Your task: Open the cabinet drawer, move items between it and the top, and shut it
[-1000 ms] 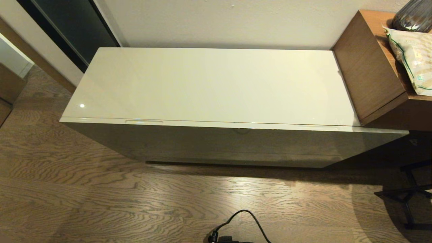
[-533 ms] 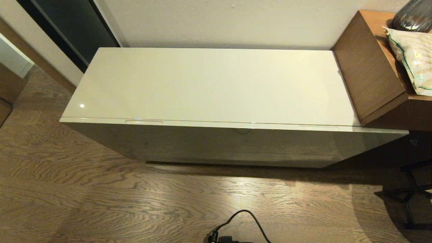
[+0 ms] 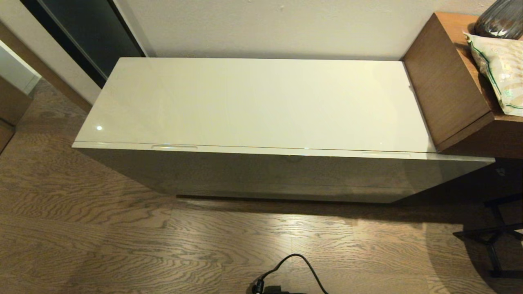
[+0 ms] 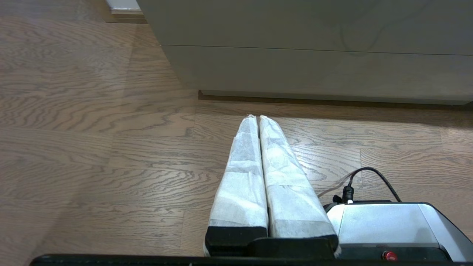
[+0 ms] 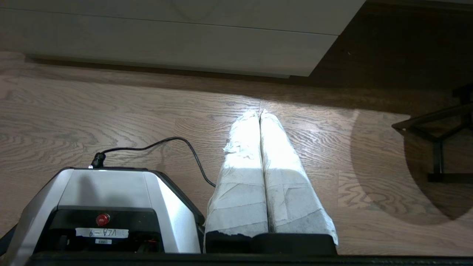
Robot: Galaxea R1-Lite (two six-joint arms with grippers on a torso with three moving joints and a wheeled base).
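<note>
The glossy cream top [image 3: 253, 102] of the low cabinet is bare in the head view. Below its front edge the beige-grey drawer [image 3: 286, 171] is pushed in, with two slim slots, one [image 3: 174, 147] on the left and one [image 3: 386, 154] on the right. No tissue pack shows in any view. Neither arm appears in the head view. My left gripper [image 4: 257, 117] hangs low over the wooden floor, shut and empty, short of the cabinet front [image 4: 314, 70]. My right gripper [image 5: 258, 112] is likewise shut and empty above the floor, before the cabinet front [image 5: 166, 40].
A brown wooden desk [image 3: 453, 81] butts against the cabinet's right end, carrying a clear-wrapped pack [image 3: 498, 69] and a dark vase [image 3: 502, 18]. A black stool frame [image 3: 494, 232] stands on the floor at right. My base [image 5: 103, 207] and its black cable [image 3: 294, 265] lie between the arms.
</note>
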